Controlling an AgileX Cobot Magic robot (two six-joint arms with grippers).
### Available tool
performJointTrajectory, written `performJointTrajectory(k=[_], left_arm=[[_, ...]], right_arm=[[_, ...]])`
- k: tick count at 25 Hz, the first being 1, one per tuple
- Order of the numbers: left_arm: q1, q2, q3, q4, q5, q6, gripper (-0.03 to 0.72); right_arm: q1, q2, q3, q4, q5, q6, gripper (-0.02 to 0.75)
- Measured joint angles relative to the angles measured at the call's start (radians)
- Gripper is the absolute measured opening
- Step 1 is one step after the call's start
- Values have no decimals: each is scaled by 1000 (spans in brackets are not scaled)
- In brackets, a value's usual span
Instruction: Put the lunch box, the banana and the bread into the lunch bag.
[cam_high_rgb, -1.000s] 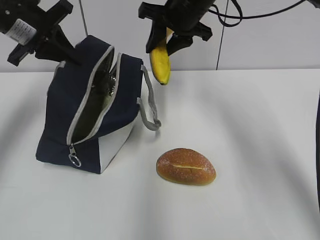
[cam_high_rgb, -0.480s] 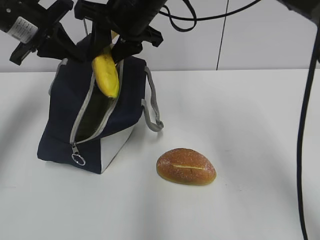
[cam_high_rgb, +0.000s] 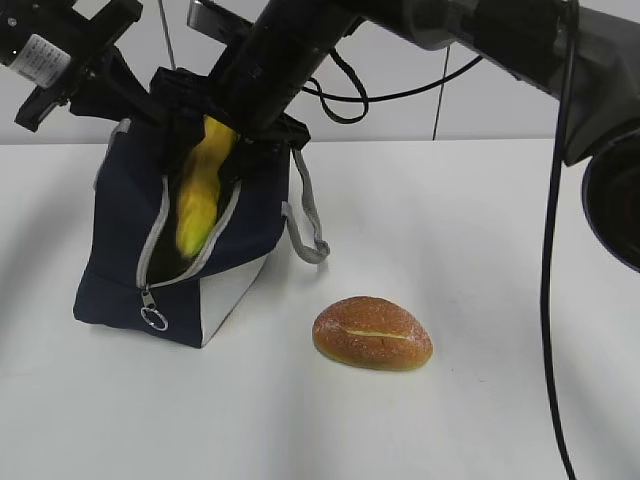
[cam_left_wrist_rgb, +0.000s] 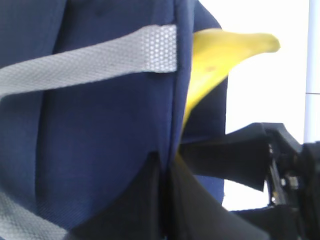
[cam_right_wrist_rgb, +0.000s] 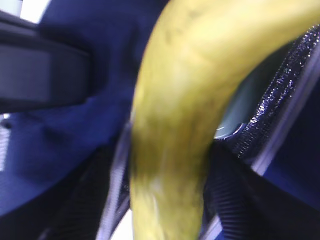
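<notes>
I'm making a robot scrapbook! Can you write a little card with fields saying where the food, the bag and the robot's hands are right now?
banana: blurred, partway into the bag's open zipper slot, tip pointing down
bag: navy blue, standing on the white table, zipper open
bread: on the table, right of the bag, not touching it
lunch box: hidden; only a pale shape shows deep inside the bag
left gripper: shut on the bag's top left edge
right gripper: over the bag's opening; whether it grips the banana is unclear
</notes>
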Motion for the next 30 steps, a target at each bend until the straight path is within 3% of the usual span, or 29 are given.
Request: performJointTrajectory(k=[4,10,18,23,30], left_arm=[[17,0,0,-2,9,0,-3],[25,0,0,-8,14,0,-3],[25,0,0,-7,17,3,-3],[25,0,0,-4,24,3,-3],[25,0,0,-3,27,4,-3]], right_arm=[[0,5,0,0,-2,-4,562],[0,-4,0,-13,-1,-36,573],[0,-137,19,-154,-1,-55,574],[0,-273,159,-264,-1,-74,573],[0,-487,517,-374,-1,-218,571]])
